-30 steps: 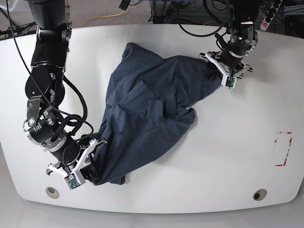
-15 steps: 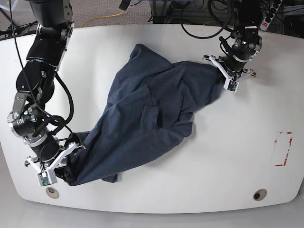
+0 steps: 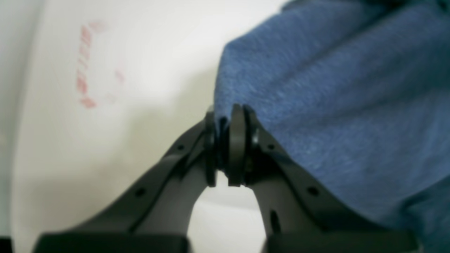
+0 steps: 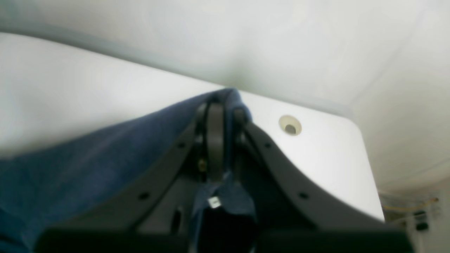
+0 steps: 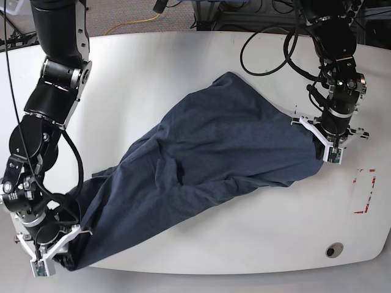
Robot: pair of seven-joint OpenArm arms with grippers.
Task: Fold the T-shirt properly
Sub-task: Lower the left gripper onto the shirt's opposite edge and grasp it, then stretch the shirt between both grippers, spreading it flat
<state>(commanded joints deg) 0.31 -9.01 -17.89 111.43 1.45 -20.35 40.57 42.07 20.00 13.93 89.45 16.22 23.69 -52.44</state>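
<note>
The dark slate-blue T-shirt (image 5: 201, 165) lies stretched in a diagonal band across the white table (image 5: 183, 61), from the front left corner to the right side. My left gripper (image 5: 321, 149) is shut on the shirt's right end; in the left wrist view its fingertips (image 3: 236, 140) pinch a fold of the T-shirt (image 3: 334, 88). My right gripper (image 5: 61, 253) is shut on the shirt's lower left end near the front edge; in the right wrist view the T-shirt (image 4: 88, 158) drapes over the closed fingertips (image 4: 215, 137). No lettering shows.
Red tape marks (image 5: 365, 190) sit on the table at the right, also seen as red tape marks (image 3: 84, 66). A grommet hole (image 5: 333, 249) is at the front right, another grommet hole (image 4: 290, 125) by the right gripper. Cables lie behind the table.
Both grippers pulled apart with the shirt: the left one moved toward the front right, the right one toward the front left corner. The bunched cloth is now drawn out long.
</note>
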